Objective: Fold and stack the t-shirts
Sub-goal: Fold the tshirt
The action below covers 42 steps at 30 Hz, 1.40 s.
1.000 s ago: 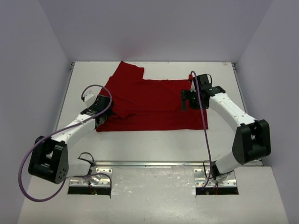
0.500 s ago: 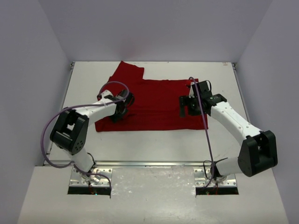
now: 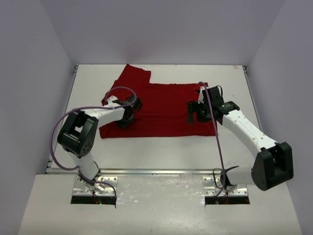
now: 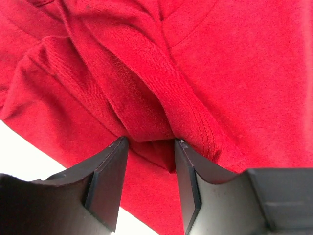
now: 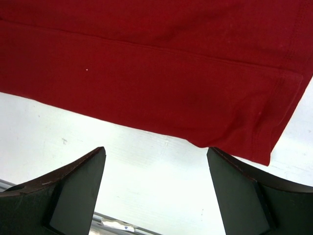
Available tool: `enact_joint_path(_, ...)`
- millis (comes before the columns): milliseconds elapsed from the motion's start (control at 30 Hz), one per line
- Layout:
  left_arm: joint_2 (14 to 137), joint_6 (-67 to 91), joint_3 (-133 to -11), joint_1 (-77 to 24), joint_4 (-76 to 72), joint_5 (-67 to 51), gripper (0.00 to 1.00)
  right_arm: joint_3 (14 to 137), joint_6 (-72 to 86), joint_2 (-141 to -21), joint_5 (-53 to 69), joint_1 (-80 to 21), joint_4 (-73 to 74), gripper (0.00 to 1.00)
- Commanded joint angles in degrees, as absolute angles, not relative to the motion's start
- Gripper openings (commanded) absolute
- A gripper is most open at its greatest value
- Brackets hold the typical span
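Left wrist: t-shirt (image 4: 234, 73) fold within pincer (image 4: 150, 147)

shirt (image 3: 166, 107) recorded plain deep red, unprinted | table (image 3: 161, 147) white | arms (image 3: 244, 129) white, joints black | cables (image 3: 218, 147) purple | walls (image 3: 156, 29) pale grey

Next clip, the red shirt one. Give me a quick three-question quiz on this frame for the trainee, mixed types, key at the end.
1. True or false: the right tool is clamped on the t-shirt.
2. What sits between the tips of the left tool? A) nothing B) a bunched fold of red cloth C) a purple cable
3. Fill in: the number of garments on the table is ___.
Key: 1 false, it is open over the shirt's edge and holds nothing. 2 B. 3 one.
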<state>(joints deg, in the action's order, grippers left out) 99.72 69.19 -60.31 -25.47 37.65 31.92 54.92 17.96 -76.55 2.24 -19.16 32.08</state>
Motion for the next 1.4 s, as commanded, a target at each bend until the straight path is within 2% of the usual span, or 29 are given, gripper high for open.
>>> enact_joint_path(0, 98.8, 68.6, -60.5, -25.6, 34.5, 33.6, 0.42, 54.7, 17.5, -75.7, 3.6, -19.9, 30.0, 0.85)
enact_joint_path(400, 103.9, 65.3, -64.9, -23.6, 32.9, 36.0, 0.43, 54.9, 17.0, -76.8, 3.2, -20.3, 30.2, 0.85)
enact_joint_path(433, 104.1, 64.9, -65.2, -23.5, 32.4, 36.2, 0.46, 54.9, 17.1, -77.0, 3.1, -20.4, 30.2, 0.85)
enact_joint_path(700, 108.4, 60.6, -73.1, -23.1, 32.3, 37.9, 0.47, 55.7, 16.7, -78.7, 2.9, -20.7, 30.9, 0.85)
enact_joint_path(900, 111.3, 57.0, -76.7, -22.6, 30.1, 37.5, 0.54, 56.2, 16.4, -80.0, 2.6, -21.1, 31.3, 0.85)
enact_joint_path(1033, 112.4, 45.7, -77.3, -21.1, 19.3, 31.7, 0.56, 56.5, 16.3, -80.2, 2.5, -21.0, 31.5, 0.85)
enact_joint_path(1200, 112.4, 30.8, -80.8, -19.3, 8.9, 25.9, 0.70, 57.0, 16.3, -80.6, 2.7, -21.3, 31.5, 0.85)
enact_joint_path(1267, 110.0, 26.8, -81.8, -18.8, 5.7, 24.4, 0.72, 57.1, 16.3, -80.8, 2.8, -21.5, 31.5, 0.85)
enact_joint_path(1333, 105.3, 27.2, -81.2, -18.7, 6.2, 27.2, 0.85, 57.4, 16.4, -81.1, 3.1, -21.5, 31.4, 0.85)
enact_joint_path(1367, 103.1, 28.4, -80.2, -18.5, 7.3, 28.7, 1.00, 57.4, 16.4, -81.2, 3.3, -21.5, 31.1, 0.85)
